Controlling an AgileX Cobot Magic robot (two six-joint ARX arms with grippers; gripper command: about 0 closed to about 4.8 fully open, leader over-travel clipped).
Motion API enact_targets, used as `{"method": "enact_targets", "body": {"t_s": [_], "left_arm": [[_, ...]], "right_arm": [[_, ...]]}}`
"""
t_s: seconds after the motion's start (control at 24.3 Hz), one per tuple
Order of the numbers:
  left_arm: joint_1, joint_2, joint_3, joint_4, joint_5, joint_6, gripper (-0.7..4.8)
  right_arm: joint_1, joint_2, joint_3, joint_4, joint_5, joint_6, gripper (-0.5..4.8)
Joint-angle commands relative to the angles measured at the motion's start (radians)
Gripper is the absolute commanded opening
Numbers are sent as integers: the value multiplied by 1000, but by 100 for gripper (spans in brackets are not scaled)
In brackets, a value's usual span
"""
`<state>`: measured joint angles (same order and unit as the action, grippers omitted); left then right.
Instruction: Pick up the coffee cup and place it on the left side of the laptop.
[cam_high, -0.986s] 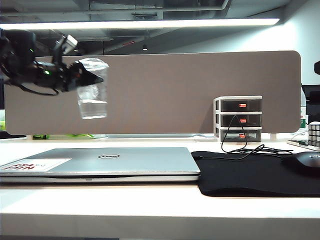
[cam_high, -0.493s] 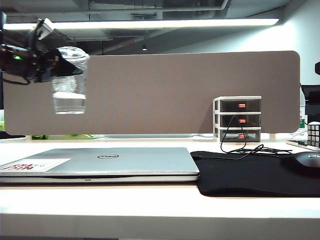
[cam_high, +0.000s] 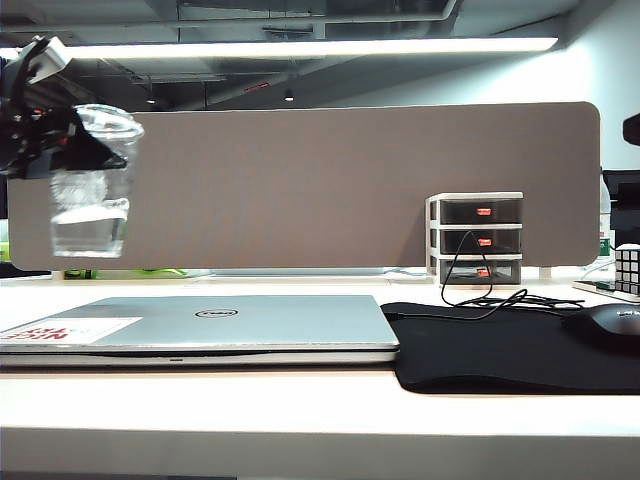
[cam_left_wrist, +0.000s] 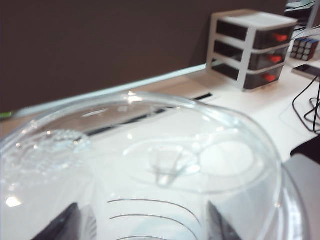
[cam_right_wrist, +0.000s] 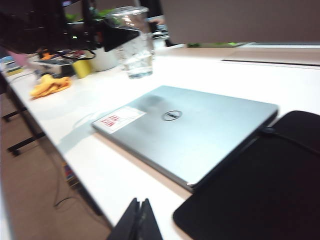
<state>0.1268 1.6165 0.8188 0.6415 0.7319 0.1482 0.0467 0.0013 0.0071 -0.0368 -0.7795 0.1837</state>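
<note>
Item 1. Coffee cup (cam_high: 92, 180): clear plastic tumbler with domed clear lid, upright, held in the air at about 10 o'clock in the exterior view, above the far-left corner of the laptop and clear of it. A little clear liquid sits in its lower part. In the left wrist view the dome (cam_left_wrist: 150, 165) fills most of the picture.

Item 2. Left gripper (cam_high: 75, 140): black, at 10 o'clock in the exterior view, fingers clamped on the cup just below the lid; dark fingertips (cam_left_wrist: 65, 225) show either side of the dome.

Item 3. Laptop (cam_high: 215, 325): thin silver Dell, lid closed, flat on the white desk (cam_high: 320, 420) from 9 o'clock to centre; white sticker with red lettering at its near-left corner.

Item 4. Right gripper (cam_right_wrist: 139, 220): seen only in its own wrist view, raised over the desk's near edge, fingers together at the tips.

Item 5. Black mouse pad (cam_high: 510, 345): at 4 o'clock, touching the laptop's right edge, with a black mouse (cam_high: 608, 325).

Item 6. Grey three-drawer organizer (cam_high: 477, 238): at 3 o'clock, against the brown partition (cam_high: 350, 180).
</note>
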Motion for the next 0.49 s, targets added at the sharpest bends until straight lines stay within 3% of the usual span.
{"method": "enact_targets", "body": {"t_s": [0.04, 0.49], "left_arm": [[16, -45, -68, 48, -31, 11, 304], [122, -135, -258, 169, -40, -22, 304]], "right_arm": [[1, -1, -6, 7, -58, 0, -1], [1, -1, -6, 8, -78, 4, -1]]}}
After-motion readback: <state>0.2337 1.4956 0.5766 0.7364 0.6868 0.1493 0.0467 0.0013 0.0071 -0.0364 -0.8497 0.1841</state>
